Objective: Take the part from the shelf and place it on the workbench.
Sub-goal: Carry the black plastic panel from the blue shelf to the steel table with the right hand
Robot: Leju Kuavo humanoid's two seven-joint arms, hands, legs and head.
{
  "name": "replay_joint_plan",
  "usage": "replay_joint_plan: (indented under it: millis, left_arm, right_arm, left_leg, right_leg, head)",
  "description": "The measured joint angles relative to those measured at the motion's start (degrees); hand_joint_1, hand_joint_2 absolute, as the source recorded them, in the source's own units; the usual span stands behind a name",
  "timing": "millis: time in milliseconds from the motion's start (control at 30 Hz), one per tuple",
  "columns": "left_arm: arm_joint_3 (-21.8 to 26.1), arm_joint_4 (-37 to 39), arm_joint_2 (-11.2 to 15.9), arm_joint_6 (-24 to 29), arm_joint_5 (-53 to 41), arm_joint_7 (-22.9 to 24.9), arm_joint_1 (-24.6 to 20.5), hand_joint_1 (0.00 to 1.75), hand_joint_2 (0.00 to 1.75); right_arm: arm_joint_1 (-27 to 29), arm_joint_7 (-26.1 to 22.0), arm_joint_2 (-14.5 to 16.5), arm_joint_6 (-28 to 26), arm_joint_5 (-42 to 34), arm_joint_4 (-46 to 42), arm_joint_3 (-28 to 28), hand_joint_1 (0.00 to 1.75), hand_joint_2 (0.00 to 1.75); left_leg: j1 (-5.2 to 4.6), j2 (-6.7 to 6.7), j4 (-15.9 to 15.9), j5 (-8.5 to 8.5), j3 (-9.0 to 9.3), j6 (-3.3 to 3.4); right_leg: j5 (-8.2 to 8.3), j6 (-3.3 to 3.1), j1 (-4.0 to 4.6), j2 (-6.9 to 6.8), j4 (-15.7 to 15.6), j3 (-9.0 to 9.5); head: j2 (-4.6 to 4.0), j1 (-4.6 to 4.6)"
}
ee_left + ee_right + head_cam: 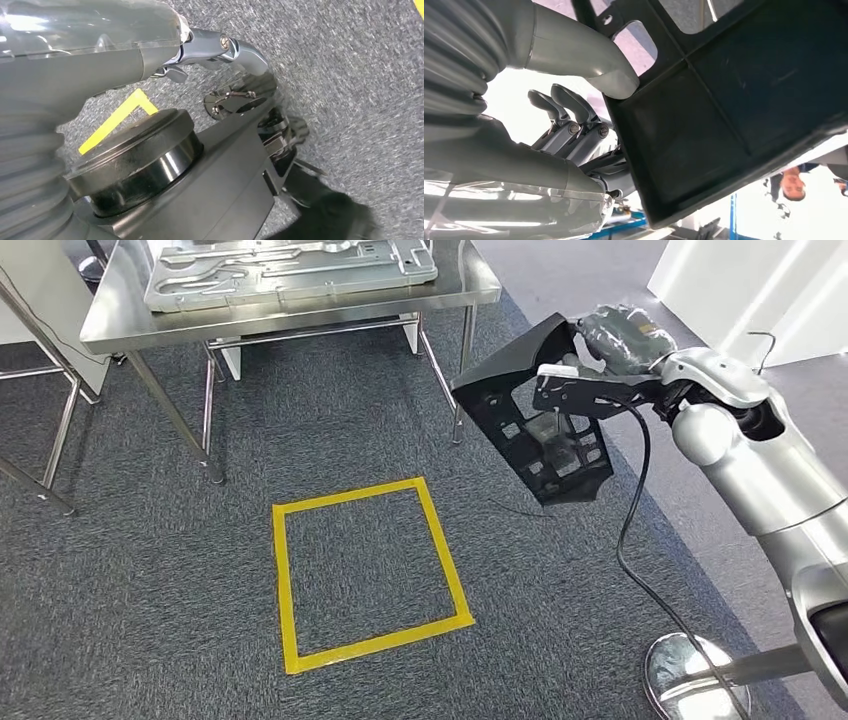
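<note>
An industrial workshop or factory test floor.
A stainless-steel workbench (300,300) carried a pressed metal panel (290,265); grey carpet (150,570) bore a yellow tape square (283,570) as a floor marker, and a cable (640,540) trailed across it.

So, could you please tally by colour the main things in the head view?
Black: 1, the plastic part held by the right hand.
Silver: 2, the steel workbench and the metal panel on it.
Yellow: 1, the tape square on the carpet.
Total: 4.
</note>
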Motion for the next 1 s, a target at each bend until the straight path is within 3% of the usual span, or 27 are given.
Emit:
replay_joint_plan:
  millis: [33, 67, 167, 233, 300, 367, 433, 467, 533, 567, 600, 667, 733, 800, 867, 933, 1000]
  left_arm:
    - [0.0, 0.0, 0.0, 0.0, 0.0, 0.1, 0.1, 0.0, 1.75]
    - [0.1, 0.0, 0.0, 0.0, 0.0, 0.1, 0.2, 0.0, 1.75]
    - [0.3, 0.0, 0.0, 0.0, 0.0, 0.1, 0.4, 0.0, 1.75]
    - [0.3, 0.0, 0.0, 0.2, 0.0, -0.2, 0.3, 0.0, 1.75]
    - [0.4, 0.0, 0.0, 0.4, 0.1, -0.5, 0.2, 0.0, 1.75]
    - [0.4, 0.0, 0.0, 0.4, 0.4, -0.6, 0.2, 0.0, 1.75]
    - [0.5, 0.0, 0.0, 0.3, 0.6, -0.6, 0.1, 0.0, 1.75]
    - [0.5, 0.0, 0.0, 0.3, 0.7, -0.6, 0.1, 0.0, 1.75]
    - [0.7, 0.0, 0.0, 0.3, 0.9, -0.6, 0.2, 0.0, 1.75]
    - [0.8, 0.0, 0.0, 0.3, 0.9, -0.6, 0.2, 0.0, 1.75]
    - [0.8, 0.0, 0.0, 0.3, 1.0, -0.5, 0.2, 0.0, 1.75]
    - [0.9, 0.0, 0.1, 0.2, 1.0, -0.4, 0.2, 0.0, 1.75]
    - [0.9, 0.0, 0.2, 0.1, 0.9, -0.4, 0.0, 0.0, 1.75]
    - [0.9, 0.0, 0.2, 0.0, 0.7, -0.4, 0.0, 0.0, 1.75]
    - [0.9, 0.0, 0.0, -0.1, 0.7, -0.4, 0.2, 0.0, 1.75]
    - [1.0, 0.0, 0.0, -0.2, 0.8, -0.3, 0.1, 0.0, 1.75]
    - [1.0, 0.0, -0.1, -0.4, 0.9, -0.1, 0.0, 0.0, 1.75]
  right_arm:
    - [-0.1, 0.0, 0.0, -0.1, -0.2, 0.3, 0.3, 1.75, 1.75]
    - [-0.2, 0.0, 0.0, -0.3, -0.4, 0.5, 0.6, 1.75, 1.75]
    - [-0.6, 0.1, 0.0, -1.0, -1.1, 0.9, 1.0, 1.75, 1.75]
    - [-0.9, 0.3, -0.2, -1.6, -1.4, 1.0, 1.3, 1.75, 1.75]
    - [-1.0, 0.4, -0.4, -1.9, -1.6, 1.0, 1.7, 1.75, 1.75]
    - [-1.1, 0.5, -0.7, -2.0, -1.8, 0.9, 1.8, 1.75, 1.75]
    - [-1.3, 0.6, -0.8, -2.0, -1.9, 0.8, 1.8, 1.75, 1.75]
    - [-1.4, 0.6, -0.8, -2.0, -1.9, 0.8, 2.0, 1.75, 1.75]
    - [-1.4, 0.8, -0.8, -1.9, -2.0, 0.9, 2.4, 1.75, 1.75]
    - [-1.5, 1.0, -0.8, -1.8, -2.1, 1.0, 2.6, 1.75, 1.75]
    - [-1.8, 1.3, -0.7, -1.6, -2.2, 1.1, 2.7, 1.75, 1.75]
    - [-3.0, 1.7, -0.6, -0.8, -2.5, 1.4, 2.7, 1.75, 1.75]
    - [-4.9, 2.1, -0.5, 0.2, -2.9, 1.9, 2.9, 1.75, 1.75]
    - [-6.1, 2.5, -0.5, 1.1, -3.2, 2.6, 3.1, 1.75, 1.75]
    - [-6.8, 2.7, -0.5, 1.5, -3.5, 3.1, 3.3, 1.75, 1.75]
    - [-8.2, 2.8, -0.5, 1.9, -3.8, 3.6, 3.3, 1.75, 1.75]
    - [-9.5, 2.9, -0.4, 2.1, -4.1, 4.1, 3.4, 1.75, 1.75]
  left_leg:
    - [0.18, 0.23, 0.1, -0.22, 0.45, -0.26]
    - [0.43, 0.41, 0.2, -0.53, 0.99, -0.62]
    - [1.07, 0.75, 0.9, -2.15, 2.51, -2.06]
    - [1.06, 0.97, 1.2, -2.98, 2.63, -3.03]
    - [1.04, 1.16, 1.1, -3.23, 2.64, -3.73]
    - [1.15, 1.15, 2.9, -3.12, 1.87, -4.18]
    - [1.2, 1.09, 8.6, -4.14, -1.38, -4.39]
    - [1.17, 1.08, 12.1, -5.43, -3.65, -4.39]
    - [1.03, 1.06, 16.5, -7.72, -7.36, -4.31]
    - [0.86, 1.04, 16.4, -7.4, -8.19, -4.1]
    - [0.63, 1.01, 14.5, -5.72, -8.09, -3.67]
    - [-0.13, 0.98, 7.5, -0.56, -6.04, -1.91]
    - [-0.97, 0.94, 2.3, 1.64, -4.25, -0.53]
    - [-1.39, 0.87, 0.3, 1.34, -3.22, -0.22]
    - [-1.18, 0.84, -1.2, 1.62, -1.43, 0.09]
    - [-0.82, 0.92, -1.8, 1.64, 0.04, 0.25]
    - [-0.54, 1.06, -1.8, 1.07, 0.83, 0.01]
  right_leg:
    - [-0.13, 0.18, -0.18, -0.1, 1.5, -1.09]
    - [0.72, 0.3, -0.41, -0.25, 0.9, -1.09]
    - [6.13, 0.69, -0.91, -1.14, -9.5, 2.96]
    - [7.64, -0.3, -0.57, -1.28, -13.0, 3.91]
    - [7.25, -1.77, -0.26, -0.93, -12.9, 3.68]
    - [6.75, -2.62, -0.34, -0.72, -13.1, 4.17]
    - [6.24, -3.35, -0.29, -0.54, -13.3, 4.94]
    - [5.94, -3.62, -0.12, -0.43, -13.4, 5.27]
    - [5.38, -4.0, 0.39, -0.12, -13.3, 5.88]
    - [5.12, -4.14, 0.73, 0.05, -13.3, 6.23]
    - [4.88, -4.27, 1.1, 0.21, -13.3, 6.59]
    - [4.39, -4.49, 1.7, 0.43, -13.4, 7.35]
    - [4.06, -4.24, 1.58, 0.56, -13.7, 7.69]
    - [4.82, -3.37, 1.23, 0.52, -12.8, 7.61]
    - [5.19, -2.6, 1.05, 0.3, -11.3, 7.3]
    - [3.1, -1.92, 0.8, 0.12, -8.4, 5.58]
    - [0.28, -1.18, 0.43, 0.01, -2.3, 1.78]
  head:
    - [0.0, 0.0]
    - [0.0, 0.0]
    - [0.0, 0.0]
    - [0.0, -0.02]
    - [0.0, -0.03]
    - [0.0, -0.03]
    - [0.0, -0.03]
    - [0.0, -0.03]
    - [0.0, -0.03]
    - [0.0, -0.03]
    - [0.0, -0.02]
    - [0.0, -0.01]
    - [0.0, 0.0]
    - [0.0, 0.0]
    - [-0.01, 0.02]
    - [-0.01, 0.05]
    - [0.0, 0.07]
